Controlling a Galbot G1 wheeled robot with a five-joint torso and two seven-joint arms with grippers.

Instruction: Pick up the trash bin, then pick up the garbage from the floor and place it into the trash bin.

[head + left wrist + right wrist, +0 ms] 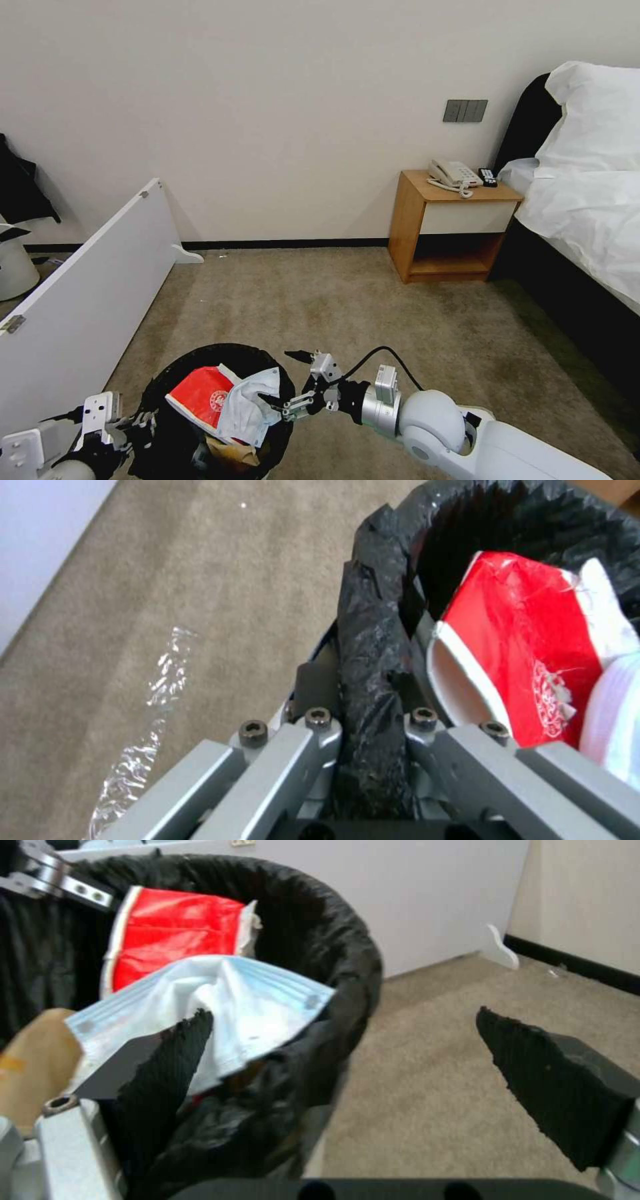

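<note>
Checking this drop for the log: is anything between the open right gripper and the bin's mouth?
Nothing visible. The right gripper hangs open at the bin rim, one finger over the mouth by the pale-blue mask, which already lies inside on the red packet. The left gripper clamps the left rim, clear of the opening.

wooden nightstand (453, 220) with telephone (455, 173) beside bed (587, 200)

I see black liner bag (263, 363) over trash bin rim. Red packet (200, 395) with white edge and white round print. Pale-blue pleated face mask (220, 1005), white inside. Brown paper bag (233, 455). Carpet (347, 307) beige-brown, faint darker stains. Nightstand (453, 223) orange-brown wood, white drawer front. My right gripper (293, 378) pads black, ribbed.
</note>
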